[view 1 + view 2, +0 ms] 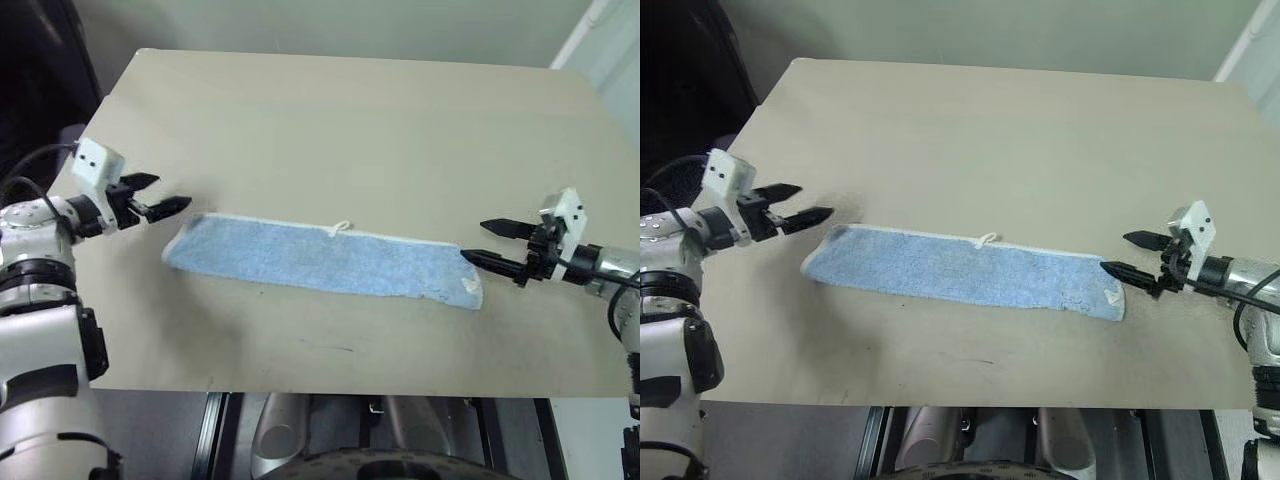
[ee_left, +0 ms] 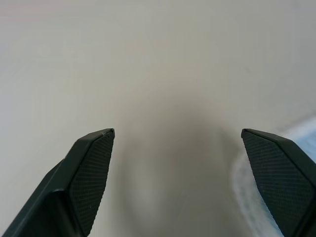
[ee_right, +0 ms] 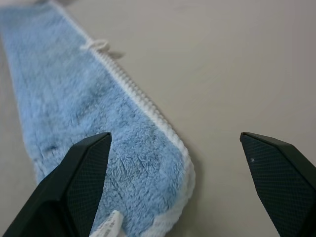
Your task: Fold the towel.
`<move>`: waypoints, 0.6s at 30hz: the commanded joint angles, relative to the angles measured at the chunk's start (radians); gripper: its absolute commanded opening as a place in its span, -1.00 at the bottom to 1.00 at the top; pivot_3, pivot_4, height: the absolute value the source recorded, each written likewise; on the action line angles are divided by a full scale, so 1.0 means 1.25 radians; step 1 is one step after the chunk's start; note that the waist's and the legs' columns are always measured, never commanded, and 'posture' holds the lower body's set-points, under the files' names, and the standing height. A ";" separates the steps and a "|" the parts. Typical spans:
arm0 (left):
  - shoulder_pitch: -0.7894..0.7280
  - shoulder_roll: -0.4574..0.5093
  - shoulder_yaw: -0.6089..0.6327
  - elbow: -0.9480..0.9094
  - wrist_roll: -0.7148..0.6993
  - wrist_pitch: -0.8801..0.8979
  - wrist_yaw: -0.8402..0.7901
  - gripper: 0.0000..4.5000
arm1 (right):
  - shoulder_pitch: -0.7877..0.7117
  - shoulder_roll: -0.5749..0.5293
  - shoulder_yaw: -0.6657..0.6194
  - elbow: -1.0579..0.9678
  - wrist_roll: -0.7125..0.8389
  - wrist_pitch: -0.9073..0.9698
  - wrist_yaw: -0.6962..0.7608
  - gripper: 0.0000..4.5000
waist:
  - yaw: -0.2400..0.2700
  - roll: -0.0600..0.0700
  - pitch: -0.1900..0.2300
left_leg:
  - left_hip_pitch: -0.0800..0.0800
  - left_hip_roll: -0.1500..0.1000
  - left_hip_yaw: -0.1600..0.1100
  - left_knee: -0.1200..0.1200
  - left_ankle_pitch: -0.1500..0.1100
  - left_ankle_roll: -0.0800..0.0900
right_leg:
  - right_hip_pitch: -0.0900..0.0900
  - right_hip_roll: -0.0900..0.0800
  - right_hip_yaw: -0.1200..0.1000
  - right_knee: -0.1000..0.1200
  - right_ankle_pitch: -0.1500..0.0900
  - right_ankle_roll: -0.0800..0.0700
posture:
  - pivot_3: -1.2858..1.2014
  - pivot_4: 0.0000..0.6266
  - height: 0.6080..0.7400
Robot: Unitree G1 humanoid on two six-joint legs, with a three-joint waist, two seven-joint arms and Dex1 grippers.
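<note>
Light blue terry cloth, the towel (image 1: 320, 260) lies flat on the tan table (image 1: 350, 120) as a long, narrow folded strip running across the table's near half, with a white stitched edge along its far side and a small white loop tag (image 1: 341, 228) sticking out from that edge near the middle. The head views take in the whole strip and both arms at once: the left gripper (image 1: 160, 195) hangs just off the towel's left end, its jaws standing wide apart and holding nothing, and the right gripper (image 1: 492, 243) sits at the towel's right end, jaws likewise spread wide and empty, the lower finger's tip right at the towel's corner. The right wrist view adds what the head views cannot resolve: the fuzzy pile, the ridged white edging curling round the near corner, and a small white label (image 3: 109, 226) at that corner between the spread fingers. The left wrist view looks mostly at bare table, with just a sliver of the towel's blue end beside one black finger. Beyond the towel the table surface is bare tan board, and nothing lies between either gripper and the towel's ends.
</note>
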 commanded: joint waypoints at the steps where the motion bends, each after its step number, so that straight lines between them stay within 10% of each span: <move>1: -0.015 0.007 0.050 -0.028 -0.055 0.020 -0.074 1.00 | 0.027 0.000 -0.086 -0.141 0.154 0.166 -0.056 0.99 | 0.000 0.000 0.000 | 0.000 0.000 0.000 0.000 0.000 0.000 | 0.000 0.000 0.000 0.000 -0.001 0.001 | 0.03 -0.52 0.36; 10: 0.110 -0.074 -0.007 -0.238 -0.078 0.060 -0.264 1.00 | 0.093 0.096 -0.202 -0.254 0.618 0.500 -0.372 0.99 | 0.002 0.000 0.000 | -0.001 -0.001 -0.001 0.001 -0.002 0.003 | 0.001 0.002 0.000 0.000 -0.001 0.002 | 0.03 -0.52 0.36; 18: 0.231 -0.156 -0.048 -0.521 -0.134 0.110 -0.287 1.00 | 0.297 0.060 -0.103 -0.244 1.056 0.425 -0.701 0.99 | 0.011 -0.001 0.000 | -0.001 -0.001 -0.002 0.000 -0.004 0.002 | 0.001 0.002 0.000 -0.001 -0.002 0.004 | 0.03 -0.52 0.36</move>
